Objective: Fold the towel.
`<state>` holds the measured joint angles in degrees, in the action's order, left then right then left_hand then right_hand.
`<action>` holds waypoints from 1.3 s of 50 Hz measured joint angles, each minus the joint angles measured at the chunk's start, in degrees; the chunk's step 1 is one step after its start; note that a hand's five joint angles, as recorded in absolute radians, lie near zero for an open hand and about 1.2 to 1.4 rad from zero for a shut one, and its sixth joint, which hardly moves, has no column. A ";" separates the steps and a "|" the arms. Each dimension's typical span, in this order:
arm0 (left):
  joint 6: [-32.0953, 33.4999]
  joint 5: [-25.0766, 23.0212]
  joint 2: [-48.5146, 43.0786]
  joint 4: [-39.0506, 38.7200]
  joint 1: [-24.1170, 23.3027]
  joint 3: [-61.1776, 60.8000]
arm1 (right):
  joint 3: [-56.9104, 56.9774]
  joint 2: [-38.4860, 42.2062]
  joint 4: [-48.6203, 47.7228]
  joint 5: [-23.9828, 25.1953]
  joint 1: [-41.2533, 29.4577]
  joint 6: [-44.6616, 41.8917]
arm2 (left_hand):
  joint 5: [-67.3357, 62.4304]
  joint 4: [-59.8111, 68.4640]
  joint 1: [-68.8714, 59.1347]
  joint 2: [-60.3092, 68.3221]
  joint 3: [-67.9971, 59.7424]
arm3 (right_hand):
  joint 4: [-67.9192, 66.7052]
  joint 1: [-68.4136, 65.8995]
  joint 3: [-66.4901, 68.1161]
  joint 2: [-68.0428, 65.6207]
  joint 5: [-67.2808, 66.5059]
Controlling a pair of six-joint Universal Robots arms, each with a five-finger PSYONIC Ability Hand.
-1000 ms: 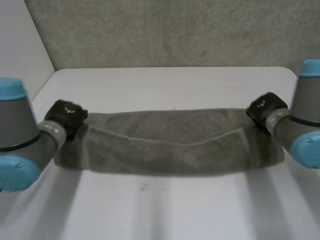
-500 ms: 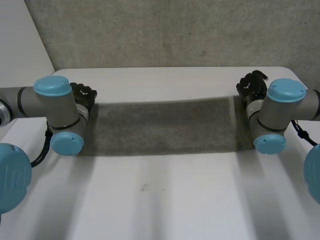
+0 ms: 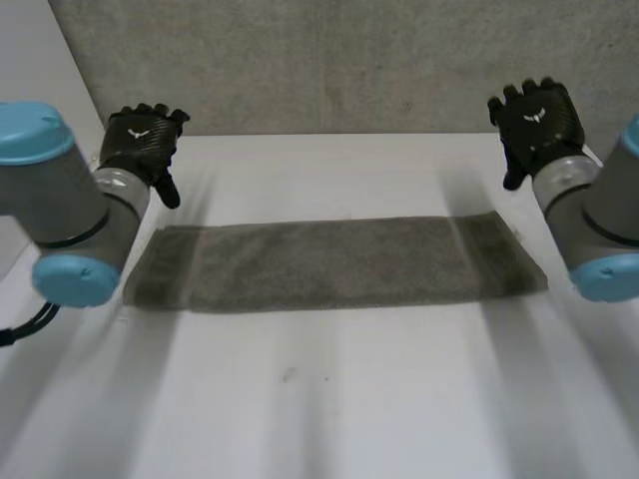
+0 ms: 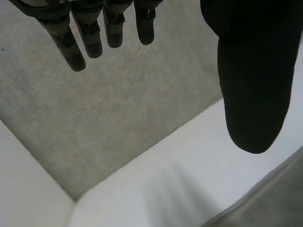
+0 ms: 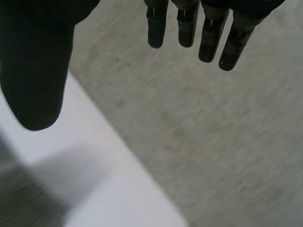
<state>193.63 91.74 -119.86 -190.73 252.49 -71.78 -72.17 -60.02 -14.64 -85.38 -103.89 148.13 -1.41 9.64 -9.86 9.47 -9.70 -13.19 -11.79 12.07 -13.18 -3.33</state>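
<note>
Head view: the towel (image 3: 334, 264) lies flat on the white bench (image 3: 329, 399) as a long, narrow grey strip. The left hand (image 3: 143, 140) hovers beyond the strip's left end and the right hand (image 3: 537, 118) beyond its right end, both clear of the cloth. In both wrist views the fingers (image 4: 71, 47) are straight, spread wide from the thumb, and hold nothing.

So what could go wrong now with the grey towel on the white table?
The black left hand and black right hand are open, raised near the far corners of the long grey towel. Reaching down to grab it, they might miss its ends or drag it crooked across the white table, leaving the next fold uneven.
</note>
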 measured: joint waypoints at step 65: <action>-16.69 -5.70 20.89 -1.31 3.26 -28.68 | -7.33 -4.38 0.71 0.23 12.14 -19.42 | -0.02 -0.08 0.00 -0.05 0.01 | -55.15 -42.38 55.89 -54.10 -53.07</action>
<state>176.94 86.04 -98.97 -192.04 255.76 -100.46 -79.49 -64.41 -13.93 -85.15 -91.76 128.71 -1.43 9.56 -9.86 9.42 -9.69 -68.34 -54.17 67.96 -67.28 -56.41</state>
